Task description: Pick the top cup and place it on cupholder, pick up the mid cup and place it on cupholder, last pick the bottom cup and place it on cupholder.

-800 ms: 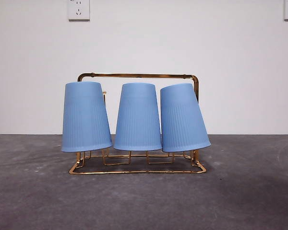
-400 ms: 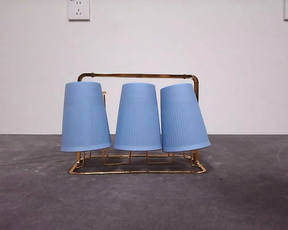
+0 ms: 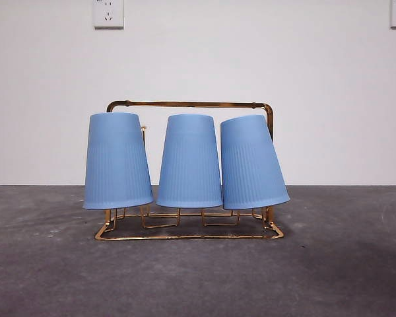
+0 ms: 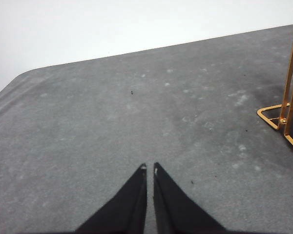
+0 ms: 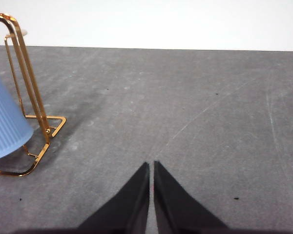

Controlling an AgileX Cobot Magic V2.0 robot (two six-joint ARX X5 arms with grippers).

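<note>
- The left hand (image 4: 150,169) hovers low over bare worktop (image 4: 112,122), jaws pressed together and empty, off one end of the cupholder (image 4: 289,87).
- The right hand (image 5: 151,165) does likewise off the cupholder's other end, jaws together, empty.
- Three blue cups (image 3: 189,162) sit upturned on the cupholder's prongs.
- Nothing has shifted since a second ago.

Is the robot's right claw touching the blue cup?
Apart. The right wrist view shows the right gripper shut, with bare grey table between it and the blue cup.
</note>
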